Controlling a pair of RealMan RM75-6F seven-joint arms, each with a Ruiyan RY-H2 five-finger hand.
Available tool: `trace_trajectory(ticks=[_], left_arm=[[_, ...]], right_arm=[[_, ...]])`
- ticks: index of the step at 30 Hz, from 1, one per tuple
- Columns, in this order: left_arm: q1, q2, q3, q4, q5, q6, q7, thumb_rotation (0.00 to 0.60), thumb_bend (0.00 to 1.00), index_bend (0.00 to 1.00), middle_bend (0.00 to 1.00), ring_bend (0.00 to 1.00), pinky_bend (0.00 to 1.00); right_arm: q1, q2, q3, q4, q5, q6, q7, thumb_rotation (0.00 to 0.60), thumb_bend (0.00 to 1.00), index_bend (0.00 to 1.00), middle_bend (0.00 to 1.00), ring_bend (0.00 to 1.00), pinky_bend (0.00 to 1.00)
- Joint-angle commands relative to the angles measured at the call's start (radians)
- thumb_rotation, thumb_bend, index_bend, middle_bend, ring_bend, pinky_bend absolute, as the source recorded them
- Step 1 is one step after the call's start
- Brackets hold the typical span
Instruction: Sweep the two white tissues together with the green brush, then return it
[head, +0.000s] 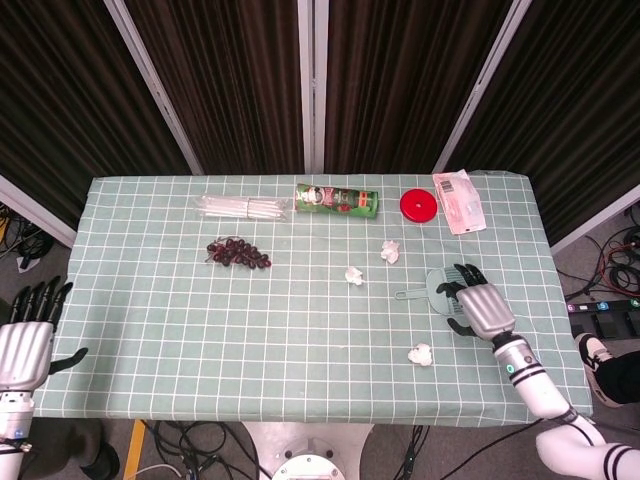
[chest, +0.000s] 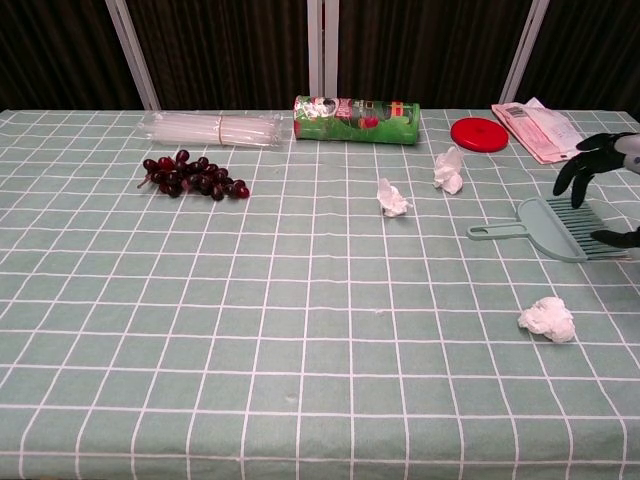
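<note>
Hovering over green brush (head: 449, 291): right robot hand (head: 474, 303), fingers spread, empty.

From the head view we look steeply down from high above the near edge, taking in the whole table (head: 150, 330) and the dark curtains (head: 240, 80) behind it. From the chest view we sit lower and nearer — a shallow look across the cloth. Both share the brush (head: 440, 288) (chest: 560, 228) and the can (head: 336, 199) (chest: 356, 120).
</note>
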Motion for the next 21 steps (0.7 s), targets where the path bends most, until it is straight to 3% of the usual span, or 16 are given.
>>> trace_trajectory(ticks=[1,8,21], left_arm=[[0.0,0.003,-0.001,-0.002,-0.001,-0.001,-0.003,0.6,0.0,0.07,0.01,0.0,0.03],[0.0,0.005,-0.003,0.0,-0.005,-0.002,-0.01,0.6,0.0,0.07,0.01,0.0,0.03],[-0.006,-0.004,-0.005,0.018,-0.007,-0.013,-0.024,0.6,0.0,0.07,0.01,0.0,0.03]], right_arm=[[0.075,-0.104,0.02,0.129,0.03,-0.063,0.002,0.6,0.22,0.33,0.39,0.03,0.03],[0.146,-0.217,0.009,0.278,-0.005,-0.077,-0.009,0.6,0.22,0.37,0.39,0.03,0.03],[0.176,-0.311,-0.029,0.398,-0.014,-0.074,-0.054,0.6,0.22,0.42,0.42,0.06,0.03]])
